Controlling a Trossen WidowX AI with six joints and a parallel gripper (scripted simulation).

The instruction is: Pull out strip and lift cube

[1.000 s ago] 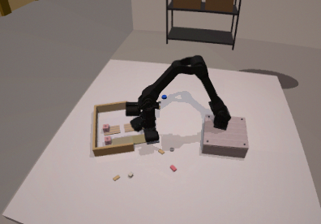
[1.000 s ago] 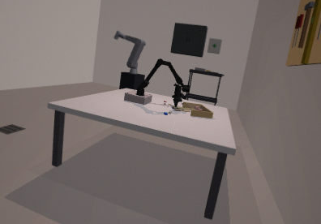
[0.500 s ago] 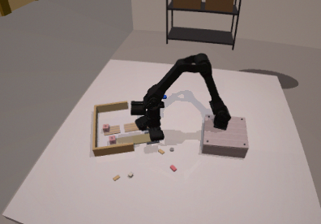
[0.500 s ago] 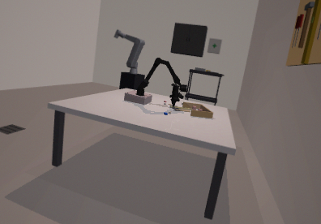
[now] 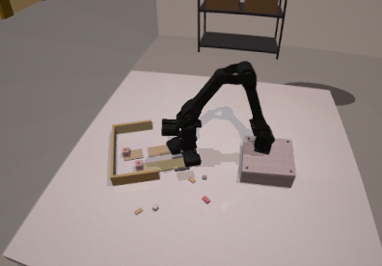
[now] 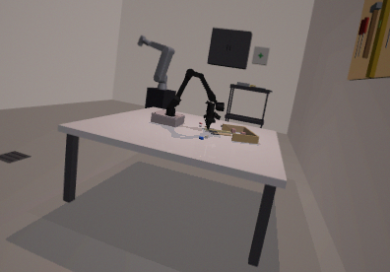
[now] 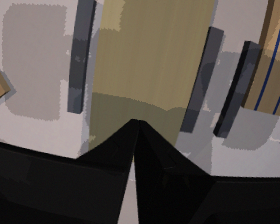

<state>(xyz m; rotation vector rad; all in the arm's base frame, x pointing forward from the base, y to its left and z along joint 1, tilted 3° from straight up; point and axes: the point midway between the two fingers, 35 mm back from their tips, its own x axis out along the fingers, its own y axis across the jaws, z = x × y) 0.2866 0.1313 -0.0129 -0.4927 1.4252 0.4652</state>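
A wooden three-sided tray (image 5: 135, 177) (image 6: 244, 137) lies on the white table, open toward the arm. Inside it are two pink cubes. The far cube (image 5: 126, 151) sits on a tan strip (image 5: 134, 154) with a gap before a second tan piece (image 5: 156, 150). The near cube (image 5: 139, 165) sits on a pale olive strip (image 5: 164, 163) (image 7: 156, 41) that runs unbroken out of the tray's open side. My gripper (image 5: 189, 158) (image 6: 211, 126) (image 7: 136, 126) is shut, its tips down on the outer end of the olive strip. I cannot see a label on either cube.
Small loose bits lie on the table in front of the tray: tan (image 5: 192, 179), grey (image 5: 204, 177), red (image 5: 206, 199), cream (image 5: 155, 207) and tan (image 5: 138, 210). The arm's base block (image 5: 268, 164) stands to the right. A shelf rack (image 5: 241, 5) stands behind the table.
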